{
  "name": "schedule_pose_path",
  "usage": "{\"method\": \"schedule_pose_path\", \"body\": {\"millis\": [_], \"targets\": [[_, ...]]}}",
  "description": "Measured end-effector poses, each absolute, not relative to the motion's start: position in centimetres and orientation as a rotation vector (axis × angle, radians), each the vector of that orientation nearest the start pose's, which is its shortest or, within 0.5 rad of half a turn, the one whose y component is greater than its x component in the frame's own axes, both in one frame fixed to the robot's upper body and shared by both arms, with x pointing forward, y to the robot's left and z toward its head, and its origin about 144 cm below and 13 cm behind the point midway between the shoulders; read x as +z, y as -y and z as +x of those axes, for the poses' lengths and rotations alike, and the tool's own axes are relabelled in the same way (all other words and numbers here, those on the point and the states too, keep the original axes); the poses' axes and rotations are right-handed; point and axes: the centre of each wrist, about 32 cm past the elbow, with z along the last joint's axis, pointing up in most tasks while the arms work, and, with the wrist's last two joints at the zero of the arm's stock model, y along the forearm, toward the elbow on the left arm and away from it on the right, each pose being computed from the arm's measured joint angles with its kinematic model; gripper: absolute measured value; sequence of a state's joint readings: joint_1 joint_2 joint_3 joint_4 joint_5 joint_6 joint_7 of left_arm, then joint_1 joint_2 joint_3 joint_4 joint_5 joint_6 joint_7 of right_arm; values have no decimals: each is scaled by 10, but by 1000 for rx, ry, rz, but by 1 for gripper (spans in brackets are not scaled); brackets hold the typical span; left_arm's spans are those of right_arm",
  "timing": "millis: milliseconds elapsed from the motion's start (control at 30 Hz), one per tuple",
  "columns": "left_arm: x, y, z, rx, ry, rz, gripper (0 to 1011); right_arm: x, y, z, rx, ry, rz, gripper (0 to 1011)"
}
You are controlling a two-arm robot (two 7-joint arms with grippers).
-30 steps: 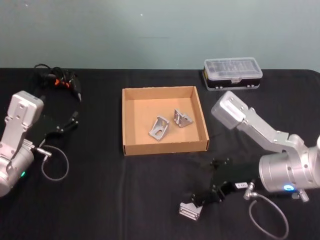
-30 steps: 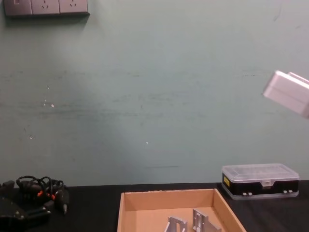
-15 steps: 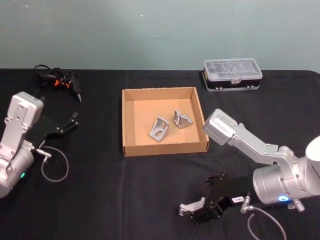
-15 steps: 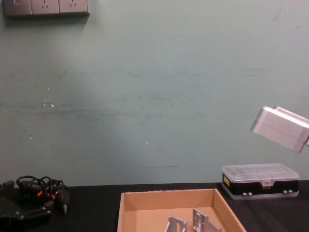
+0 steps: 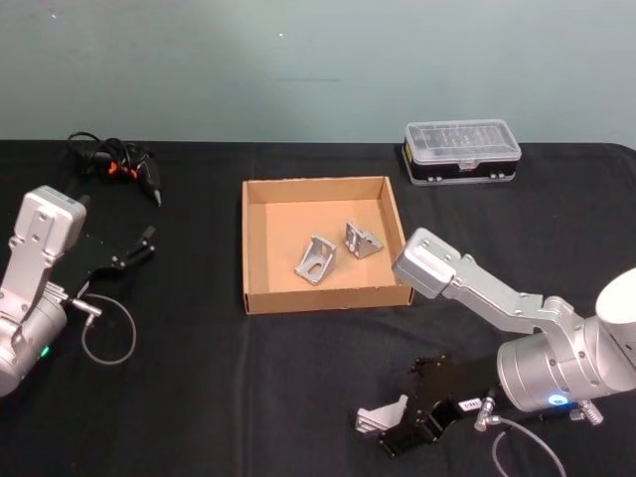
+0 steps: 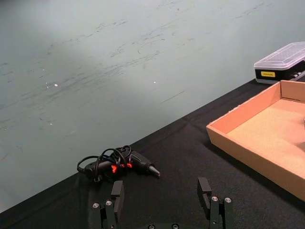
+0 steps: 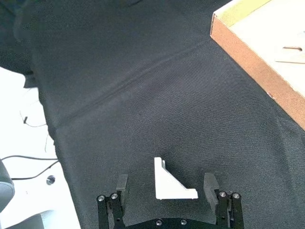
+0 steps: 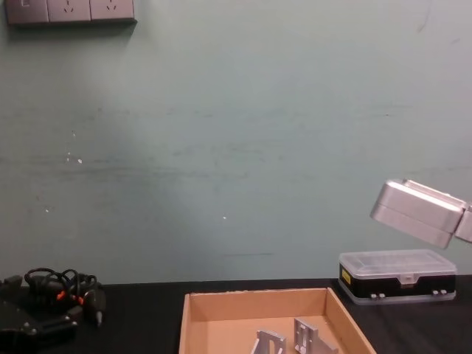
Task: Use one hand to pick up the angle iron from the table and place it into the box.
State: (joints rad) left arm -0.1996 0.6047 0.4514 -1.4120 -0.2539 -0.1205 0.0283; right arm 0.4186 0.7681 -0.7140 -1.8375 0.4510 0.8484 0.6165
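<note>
Logged in head view two brackets (image 5: 316, 256) inside the box (image 5: 328, 295) and the angle iron (image 5: 384, 417) on the table (image 5: 248, 397) well in front of the box; confirmed in right wrist view right gripper (image 7: 164, 183) jaws released, straddling it without contact; found left gripper (image 6: 159, 191) idle left of box, jaws likewise spread.

A pale teal wall (image 8: 236, 147), faintly scuffed and unevenly lit, closes the room behind. A grey strip of power sockets (image 8: 70, 11) sits high on it. The floor (image 7: 16, 143) looks white, with what may be a thin cable (image 7: 26, 161) lying across it.
</note>
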Motion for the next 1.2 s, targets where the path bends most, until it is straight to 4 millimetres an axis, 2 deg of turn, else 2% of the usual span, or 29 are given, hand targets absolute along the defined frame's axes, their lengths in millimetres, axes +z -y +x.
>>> {"method": "schedule_pose_path", "body": {"millis": [1200], "targets": [[1140,-310,489,1248,285,304,1011,1255,217,482,-439,-271,-900,1003]]}}
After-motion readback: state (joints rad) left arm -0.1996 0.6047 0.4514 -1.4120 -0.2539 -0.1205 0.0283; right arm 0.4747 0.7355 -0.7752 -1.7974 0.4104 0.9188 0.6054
